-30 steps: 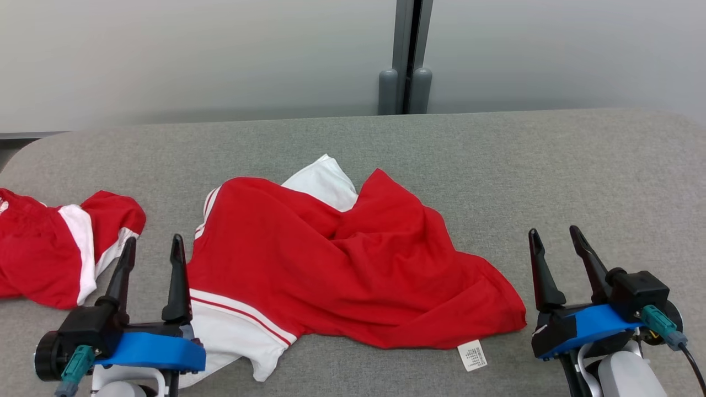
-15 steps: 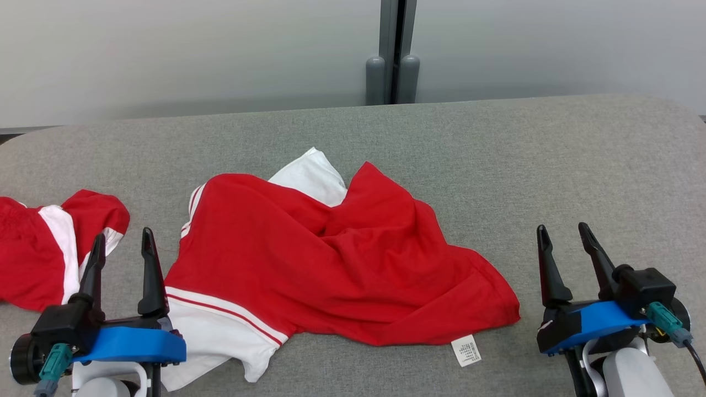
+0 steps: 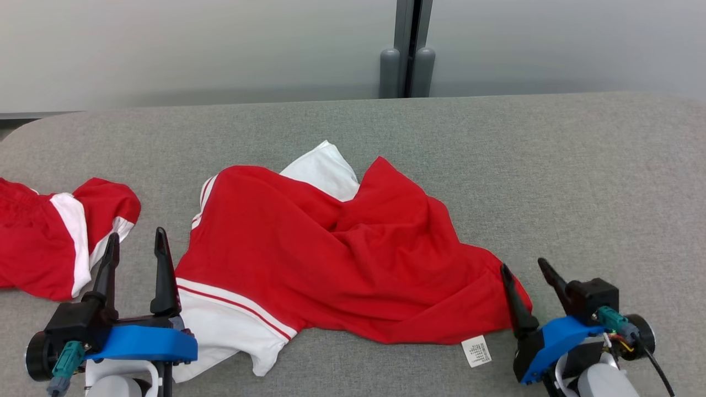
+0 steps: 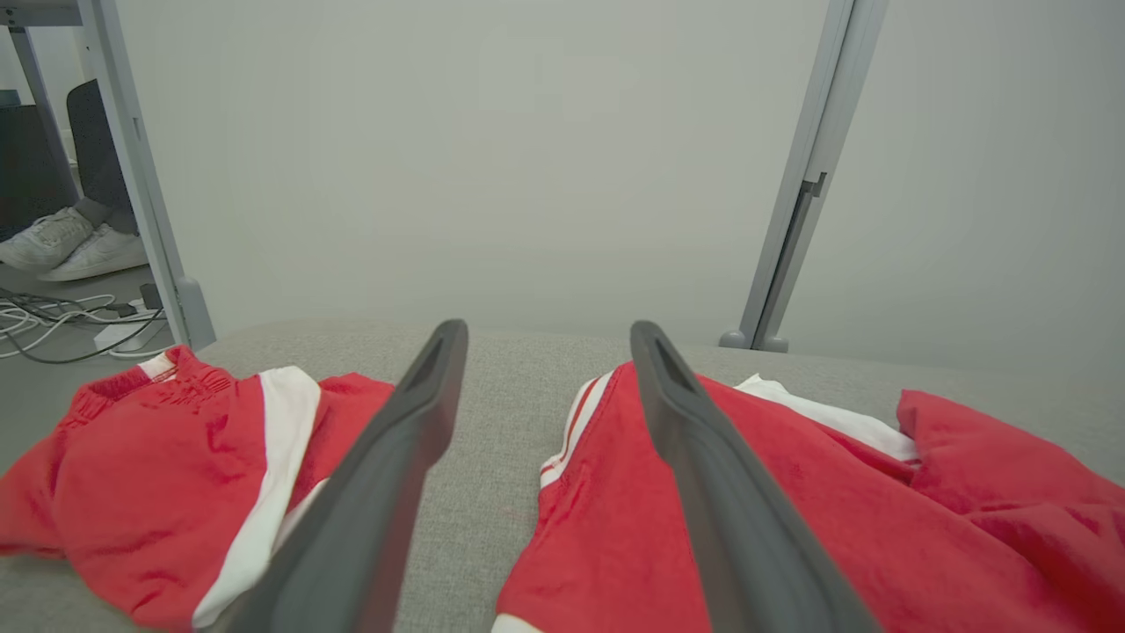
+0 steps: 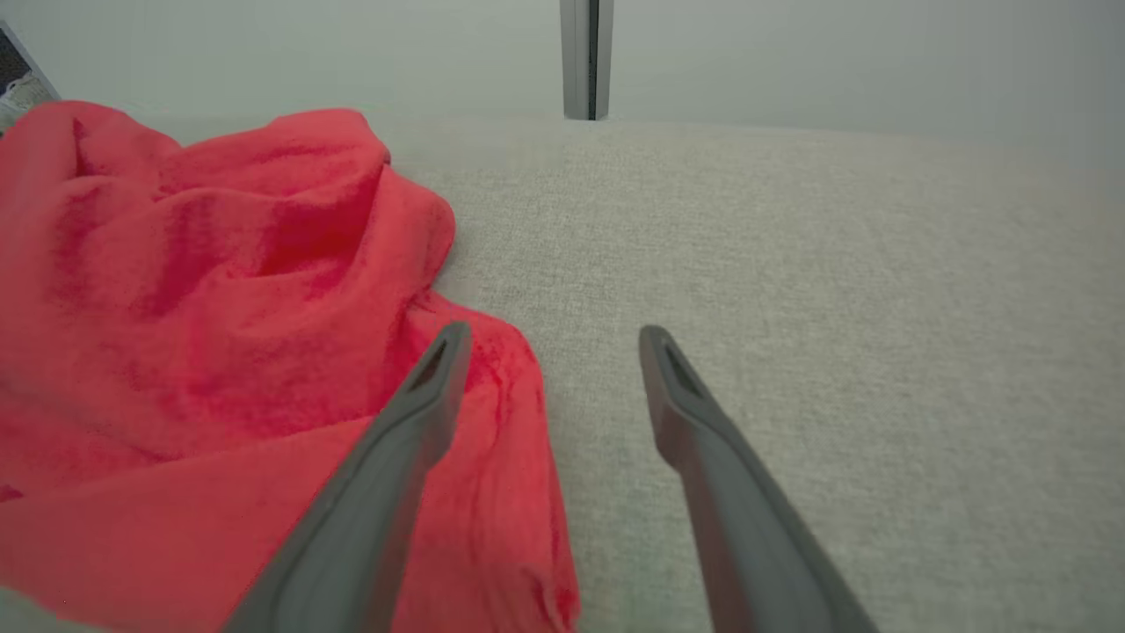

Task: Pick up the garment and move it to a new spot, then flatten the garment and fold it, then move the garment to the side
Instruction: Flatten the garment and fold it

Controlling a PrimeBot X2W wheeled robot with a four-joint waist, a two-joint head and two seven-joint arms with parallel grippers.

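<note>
From the head view, the garment, red with white panels and stripes, lay crumpled in the middle of the grey counter. Its white striped part sat at the near left. A small white label stuck out from its near right hem. The left tool stood at the lower left with its jaws wide and nothing between them, just beside the garment's left edge. A second garment, also red and white, lay further left, apart from the first. The right tool stood at the lower right, jaws spread and empty, with its inner finger at the garment's right corner. A grey post rose behind the counter between pale wall panels.

In the left wrist view, the two dark fingers stood far apart and gripped nothing. One lay in front of the second garment and the other in front of the garment's striped edge, with bare counter between them. Whether either touched cloth could not be told. At the far left, a pair of white shoes and some cables were on the floor.

In the right wrist view, the fingers were likewise splayed and empty. One lay over the garment's red corner and the other over bare counter. The garment bunched up in folds on that view's left.
</note>
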